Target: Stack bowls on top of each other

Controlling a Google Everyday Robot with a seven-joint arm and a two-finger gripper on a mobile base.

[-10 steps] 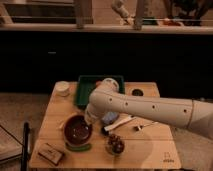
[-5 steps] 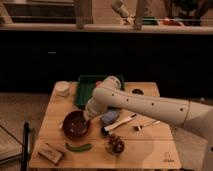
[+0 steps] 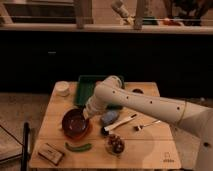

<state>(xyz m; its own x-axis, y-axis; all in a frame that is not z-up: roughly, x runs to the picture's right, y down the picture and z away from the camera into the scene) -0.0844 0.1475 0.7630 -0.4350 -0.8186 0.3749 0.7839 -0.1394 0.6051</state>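
A glossy dark maroon bowl [image 3: 74,121] sits on the left part of the wooden table [image 3: 150,152]. An orange rim [image 3: 83,134] shows under its near right edge, so it seems to rest in the orange bowl. My gripper [image 3: 88,115] is at the end of the white arm [image 3: 145,102], right at the maroon bowl's right rim. The wrist hides most of the gripper, and I cannot tell whether it touches the bowl.
A small white cup [image 3: 62,88] stands at the back left beside a green tray [image 3: 89,86]. A blue object [image 3: 109,118], a black-headed utensil [image 3: 120,123] and a fork [image 3: 147,125] lie right of the bowls. A green pepper [image 3: 78,146], a brown cluster [image 3: 115,144] and a packet [image 3: 50,153] lie near the front.
The arm's end has edged slightly left and back at the bowl's right rim. The maroon bowl has moved the same way.
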